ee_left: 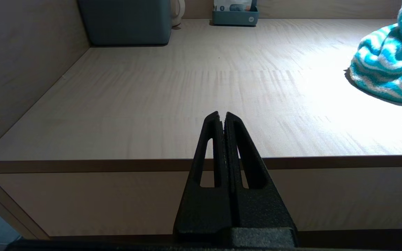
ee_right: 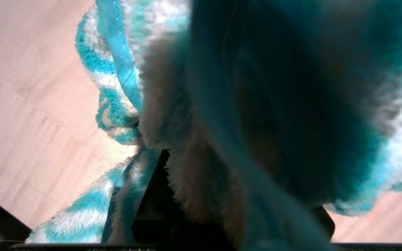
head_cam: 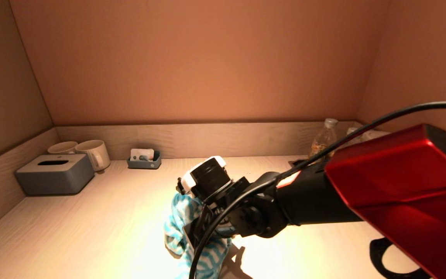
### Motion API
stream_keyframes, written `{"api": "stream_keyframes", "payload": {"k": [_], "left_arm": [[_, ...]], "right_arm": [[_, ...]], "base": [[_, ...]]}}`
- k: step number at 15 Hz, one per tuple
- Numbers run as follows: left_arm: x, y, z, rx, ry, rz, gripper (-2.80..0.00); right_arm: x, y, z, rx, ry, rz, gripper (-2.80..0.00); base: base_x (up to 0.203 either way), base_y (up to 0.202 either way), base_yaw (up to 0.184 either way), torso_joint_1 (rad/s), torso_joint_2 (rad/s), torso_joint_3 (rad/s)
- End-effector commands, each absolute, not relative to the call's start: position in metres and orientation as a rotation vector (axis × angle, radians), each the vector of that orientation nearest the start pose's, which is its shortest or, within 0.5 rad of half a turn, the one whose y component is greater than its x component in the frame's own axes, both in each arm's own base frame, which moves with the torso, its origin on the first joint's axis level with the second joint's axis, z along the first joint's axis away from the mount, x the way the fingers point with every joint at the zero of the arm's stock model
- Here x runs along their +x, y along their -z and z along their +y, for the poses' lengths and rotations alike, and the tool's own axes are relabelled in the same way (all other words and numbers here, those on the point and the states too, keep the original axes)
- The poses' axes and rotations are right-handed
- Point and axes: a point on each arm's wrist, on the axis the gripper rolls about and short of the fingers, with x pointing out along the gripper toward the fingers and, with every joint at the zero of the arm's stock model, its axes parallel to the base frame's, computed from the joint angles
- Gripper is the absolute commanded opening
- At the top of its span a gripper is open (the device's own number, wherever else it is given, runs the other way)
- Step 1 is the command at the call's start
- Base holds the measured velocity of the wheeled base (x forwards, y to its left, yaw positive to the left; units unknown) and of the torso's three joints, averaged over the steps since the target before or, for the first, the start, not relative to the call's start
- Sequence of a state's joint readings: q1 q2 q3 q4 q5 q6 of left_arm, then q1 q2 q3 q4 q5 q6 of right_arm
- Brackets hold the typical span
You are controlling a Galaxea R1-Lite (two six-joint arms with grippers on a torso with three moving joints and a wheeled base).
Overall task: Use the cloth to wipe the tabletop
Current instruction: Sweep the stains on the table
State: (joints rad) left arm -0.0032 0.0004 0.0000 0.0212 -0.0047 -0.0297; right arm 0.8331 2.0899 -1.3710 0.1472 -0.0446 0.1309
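Note:
A fluffy teal-and-white striped cloth (head_cam: 180, 217) lies bunched on the light wooden tabletop (head_cam: 91, 232), near the front middle. My right gripper (head_cam: 199, 231) reaches in from the right, points down into the cloth and is shut on it. In the right wrist view the cloth (ee_right: 117, 69) fills the frame and hides the fingers. My left gripper (ee_left: 223, 115) is shut and empty, parked low in front of the table's front edge, to the left of the cloth (ee_left: 382, 69). It is out of the head view.
A grey tissue box (head_cam: 54, 173) and two white mugs (head_cam: 93, 154) stand at the back left. A small blue-grey tray (head_cam: 144, 159) sits at the back wall. A plastic bottle (head_cam: 323, 139) stands at the back right. Walls close in three sides.

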Motion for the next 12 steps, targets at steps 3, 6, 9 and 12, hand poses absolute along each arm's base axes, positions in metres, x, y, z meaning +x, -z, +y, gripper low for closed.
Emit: {"api": "stream_keyframes", "payload": {"k": [3, 6, 9, 12], "left_arm": [[-0.023, -0.073, 0.0, -0.031, 0.007, 0.022, -2.8], [-0.023, -0.073, 0.0, -0.031, 0.007, 0.022, -2.8], [-0.023, -0.073, 0.0, -0.031, 0.007, 0.022, -2.8], [-0.023, -0.073, 0.0, -0.031, 0.007, 0.022, -2.8]], "right_arm": [[0.277, -0.091, 0.315, -0.29, -0.686, 0.899, -2.8], [0.284, -0.095, 0.324, -0.273, -0.689, 0.869, -2.8], [0.304, -0.096, 0.315, -0.253, -0.624, 0.847, -2.8], [0.331, -0.094, 0.28, -0.219, -0.51, 0.867, -2.8]], "base": [[0.0, 0.0, 0.0, 0.0, 0.0, 0.0], [0.0, 0.0, 0.0, 0.0, 0.0, 0.0], [0.0, 0.0, 0.0, 0.0, 0.0, 0.0], [0.0, 0.0, 0.0, 0.0, 0.0, 0.0]]}}
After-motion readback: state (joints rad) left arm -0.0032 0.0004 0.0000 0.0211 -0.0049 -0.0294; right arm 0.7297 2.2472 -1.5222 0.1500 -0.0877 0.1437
